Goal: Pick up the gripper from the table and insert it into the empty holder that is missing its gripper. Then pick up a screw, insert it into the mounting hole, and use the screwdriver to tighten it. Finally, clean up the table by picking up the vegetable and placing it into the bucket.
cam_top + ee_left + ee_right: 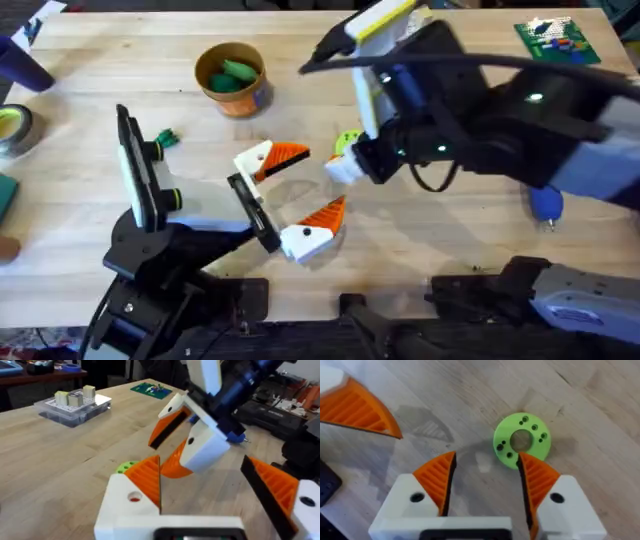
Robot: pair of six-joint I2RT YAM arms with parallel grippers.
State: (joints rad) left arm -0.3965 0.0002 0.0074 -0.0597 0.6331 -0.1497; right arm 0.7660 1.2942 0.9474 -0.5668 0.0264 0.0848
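Hovering my right gripper [485,480], fingers apart and empty, over the lime-green disc [522,440]; my left gripper is held open above the tabletop [450,250].

A lime-green plastic disc with a centre hole [522,440] lies flat on the pale wooden worktop [450,240]. A green circuit board [556,40] rests near the far right corner.

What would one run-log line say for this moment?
right gripper: open above lime-green disc | left gripper: open | bucket: holds green pieces
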